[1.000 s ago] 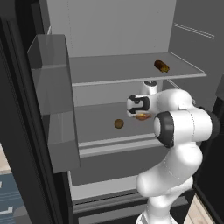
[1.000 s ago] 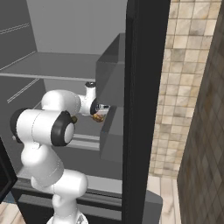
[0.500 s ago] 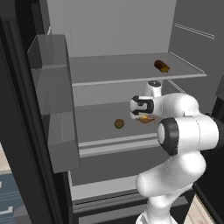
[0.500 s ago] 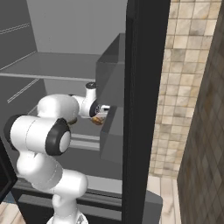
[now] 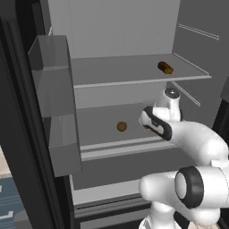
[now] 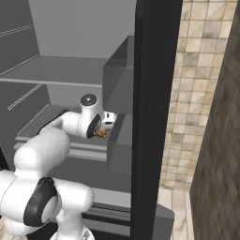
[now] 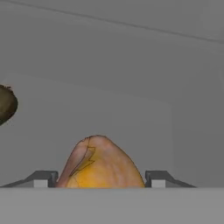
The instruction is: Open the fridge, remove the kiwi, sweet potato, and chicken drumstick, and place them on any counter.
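The fridge (image 5: 112, 31) stood open. On its upper shelf, at two o'clock, lay the sweet potato (image 5: 165, 68). The gripper (image 7: 100, 180) hung over the lower shelf, jaws closed on the chicken drumstick (image 7: 101, 165), the kiwi (image 7: 6, 104) at ten o'clock.

The fridge (image 5: 116, 36) stands open, and its light grey shelves carry the food. On the upper shelf (image 5: 134, 74), above the gripper (image 7: 100, 179) and toward the right wall, lies the sweet potato (image 5: 165, 68). Above the lower shelf (image 5: 103, 134), the chicken drumstick (image 7: 103, 164) is held between the fingertips, its rounded golden end facing the hand. The kiwi (image 5: 121, 126) sits on the same shelf, off to the gripper's left and well apart from the drumstick.
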